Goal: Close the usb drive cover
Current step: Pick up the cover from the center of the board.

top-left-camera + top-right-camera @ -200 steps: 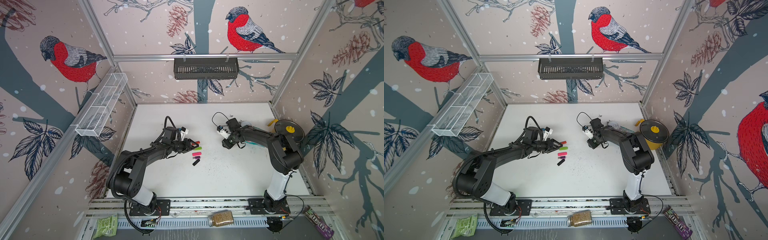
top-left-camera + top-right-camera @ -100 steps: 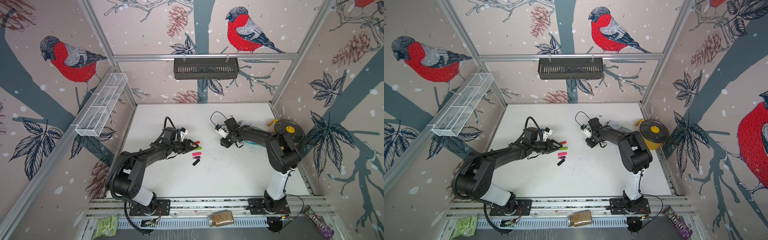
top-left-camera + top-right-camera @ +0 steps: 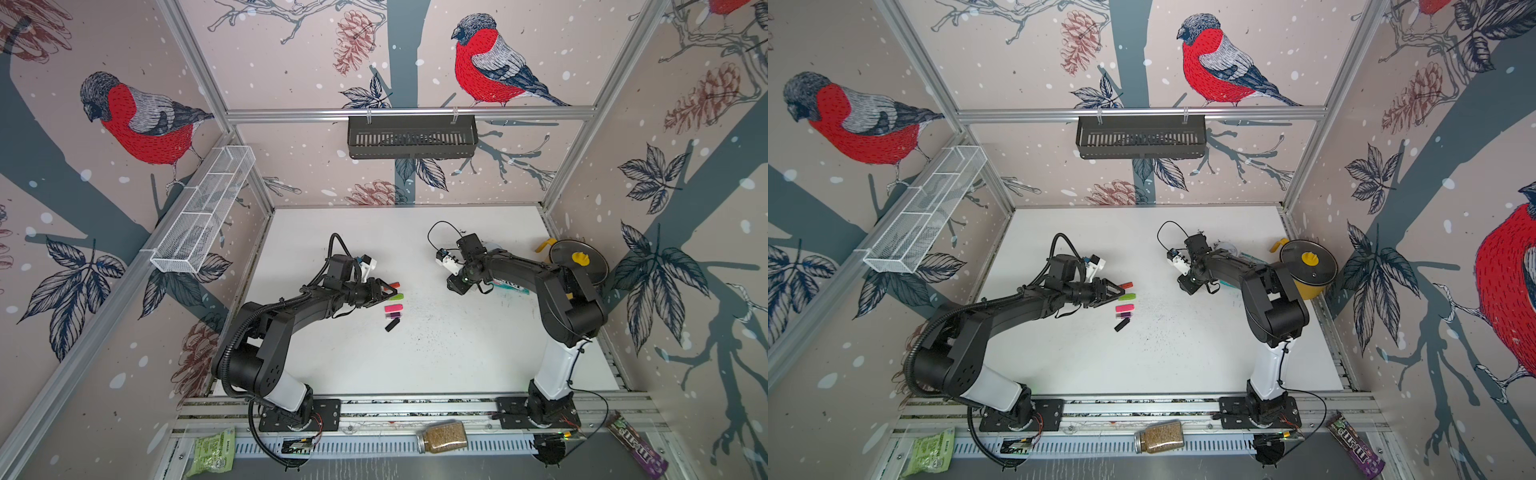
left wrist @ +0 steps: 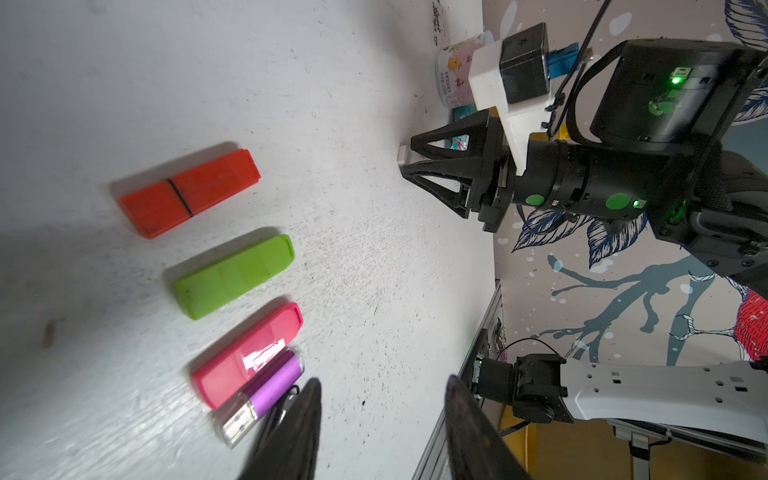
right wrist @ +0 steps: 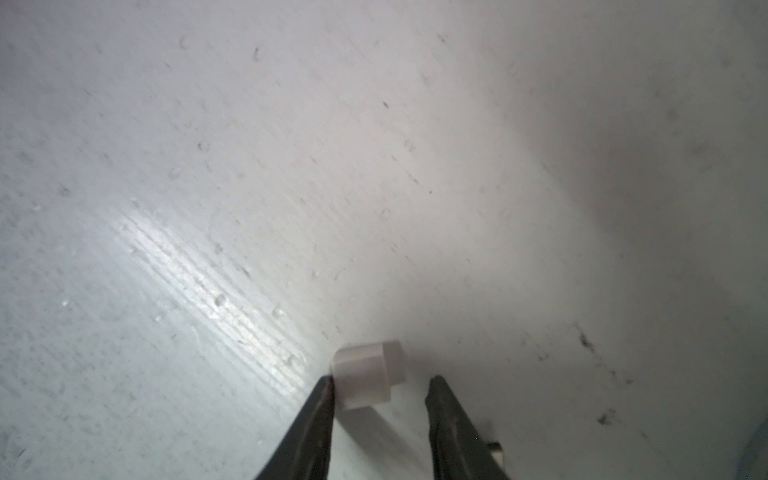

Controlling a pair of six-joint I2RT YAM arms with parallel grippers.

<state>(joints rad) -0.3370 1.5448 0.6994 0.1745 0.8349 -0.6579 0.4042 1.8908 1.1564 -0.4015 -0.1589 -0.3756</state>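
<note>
Right claw (image 5: 381, 381) sits low on the desk (image 3: 457, 357). Its jaws are part-way apart and straddle the white cap (image 5: 365, 376): one finger (image 5: 322, 399) touches the cap's edge, with a gap on the other side, so no clamp. Left claw (image 4: 382, 399) is part-way open and holds nothing, tips just beside the purple drive (image 4: 276, 384) in the drive row (image 3: 393, 308). Bare desk lies between the row and the cap. A lidded pot (image 3: 561, 257) hugs the right edge.

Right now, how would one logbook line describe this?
right gripper: open, straddling white cap | left gripper: open, empty, near green drive | cap: not yet gripped
</note>
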